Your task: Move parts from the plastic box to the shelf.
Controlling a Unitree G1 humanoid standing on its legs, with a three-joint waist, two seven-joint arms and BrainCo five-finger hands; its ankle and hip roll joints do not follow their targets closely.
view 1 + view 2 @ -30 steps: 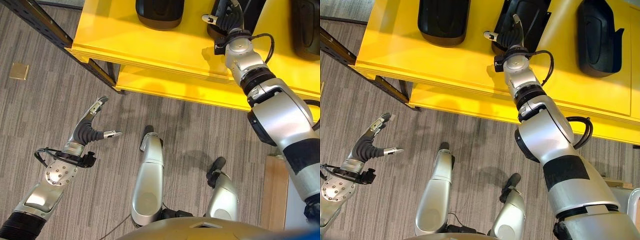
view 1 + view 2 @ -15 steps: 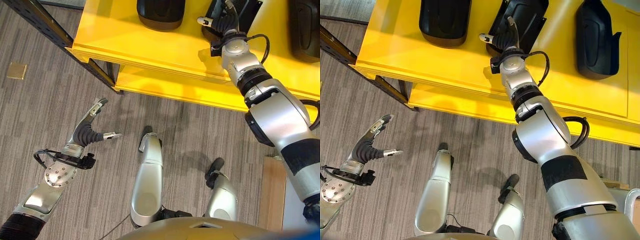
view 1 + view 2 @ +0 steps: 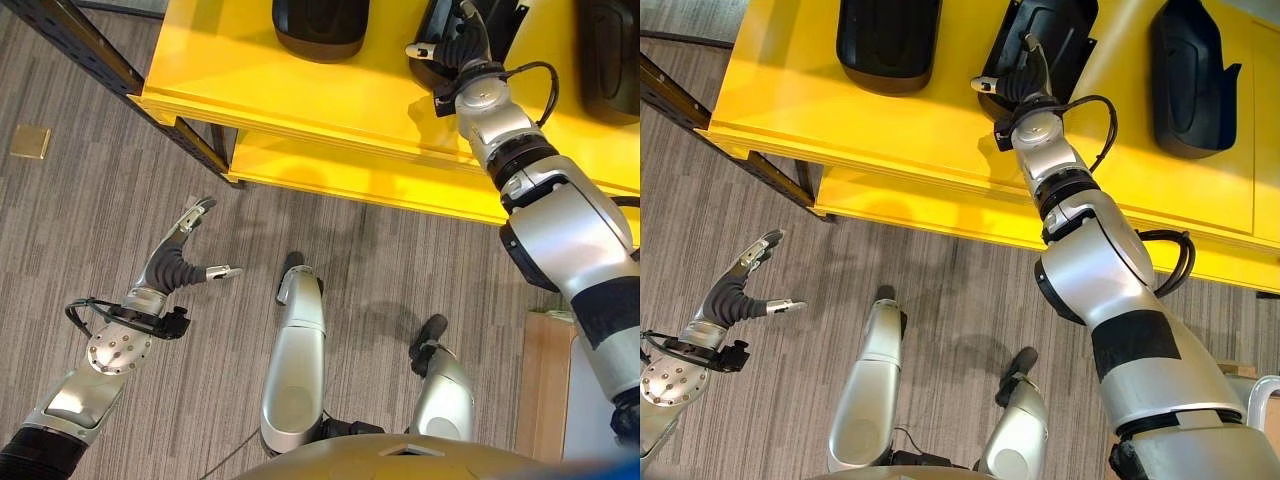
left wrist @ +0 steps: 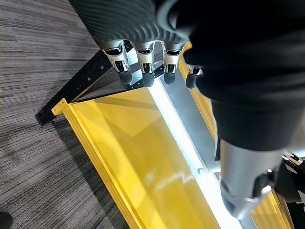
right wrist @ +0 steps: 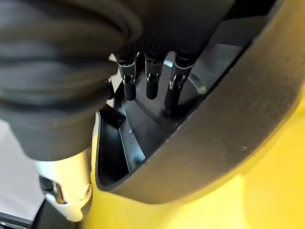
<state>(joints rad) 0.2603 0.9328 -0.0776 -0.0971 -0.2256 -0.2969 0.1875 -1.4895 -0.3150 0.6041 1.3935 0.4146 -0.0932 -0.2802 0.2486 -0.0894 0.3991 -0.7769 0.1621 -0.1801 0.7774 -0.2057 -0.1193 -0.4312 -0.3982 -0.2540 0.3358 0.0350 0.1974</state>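
Observation:
Three black moulded parts lie on the yellow shelf (image 3: 790, 90): a left part (image 3: 888, 40), a middle part (image 3: 1065, 30) and a right part (image 3: 1195, 70). My right hand (image 3: 1021, 82) reaches onto the middle part's near edge. Its fingers (image 5: 151, 81) are straight and rest inside the hollow of the black part (image 5: 214, 138), with the thumb apart at the side. My left hand (image 3: 178, 262) hangs open over the floor at the lower left, holding nothing. Its fingers (image 4: 143, 67) point towards the shelf's yellow edge (image 4: 133, 157).
A dark perforated steel post (image 3: 90, 50) runs at the shelf's left corner. A lower yellow level (image 3: 350, 170) juts out below the top board. A tan square (image 3: 28, 142) lies on the grey floor at far left. A wooden board (image 3: 545, 380) shows at lower right.
My right hand has shifted a little to the right along the middle part's edge. The left hand has stayed where it was.

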